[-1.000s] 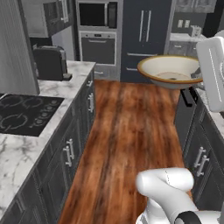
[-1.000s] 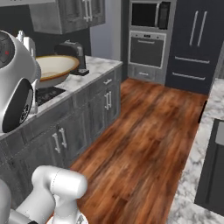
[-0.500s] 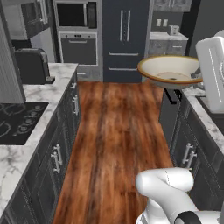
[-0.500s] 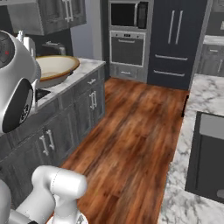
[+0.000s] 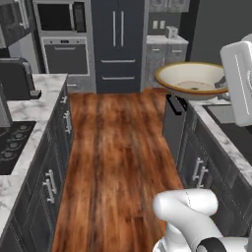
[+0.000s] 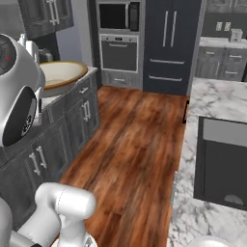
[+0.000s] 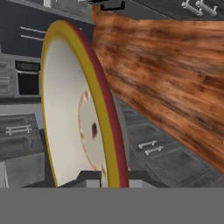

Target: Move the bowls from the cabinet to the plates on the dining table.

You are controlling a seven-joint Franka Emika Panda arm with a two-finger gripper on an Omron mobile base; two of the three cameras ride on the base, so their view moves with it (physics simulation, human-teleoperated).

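A wide shallow beige bowl [image 5: 192, 78] with a tan-brown rim hangs level in the air, above the floor beside the dining table [image 5: 219, 136]. My gripper [image 5: 222, 84] is shut on its right rim. In the right base view the bowl [image 6: 60, 77] shows at the left behind my arm. In the hand view the bowl [image 7: 74, 127] stands edge-on, its rim pinched in my gripper [image 7: 113, 177]. The dining table's marble top [image 6: 217, 96] holds a black sink [image 6: 224, 164]. A pale plate edge [image 6: 211, 240] peeks in at the bottom. Wall cabinets are in view at the upper left.
A wood floor aisle [image 5: 113, 147] runs between the table and a marble counter with a black stove [image 5: 12, 142] and a toaster [image 5: 17, 78]. A dark fridge [image 5: 118, 44] and a wall oven [image 5: 61, 44] close the far end.
The whole picture has shifted: the base has moved, bringing the fridge to centre and the sink table in at the right. The bowl stays in the shut gripper.
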